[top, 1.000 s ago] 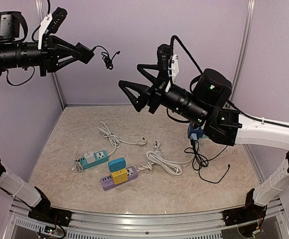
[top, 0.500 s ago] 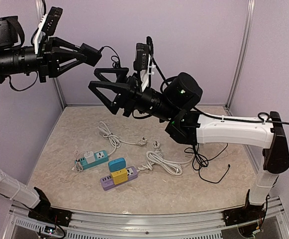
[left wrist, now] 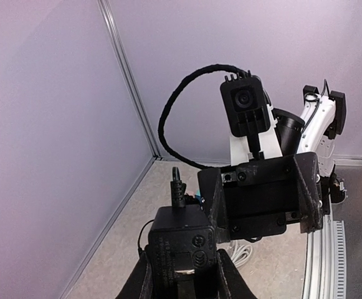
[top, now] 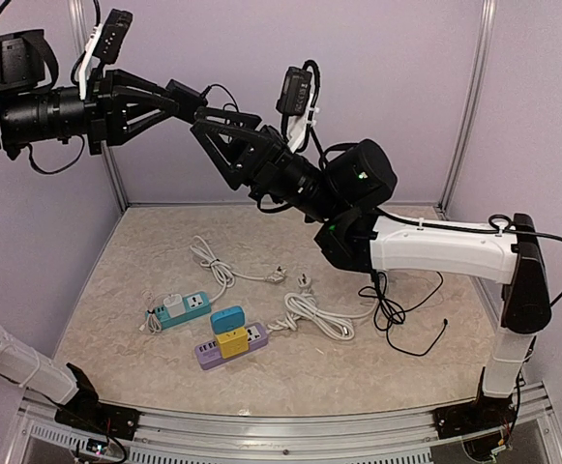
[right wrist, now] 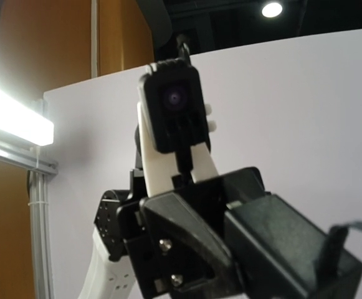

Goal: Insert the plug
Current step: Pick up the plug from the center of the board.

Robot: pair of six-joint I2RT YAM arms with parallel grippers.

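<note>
We count two arms raised high above the table (top: 145, 251). At upper left, the left gripper (top: 174, 94) is clamped on the single black adapter (left wrist: 181, 240). Just right of it, the right gripper (top: 206, 128) faces it with jaws apart, holding nothing. The overhead view shows what lies below: two power strips, a teal strip (top: 179, 309) and a purple strip (top: 230, 350), two coiled white cords (top: 314, 314) and one black cord (top: 406, 324). The left wrist view alone shows the adapter's marked face, and the right wrist view much of its body and its cord.
</note>
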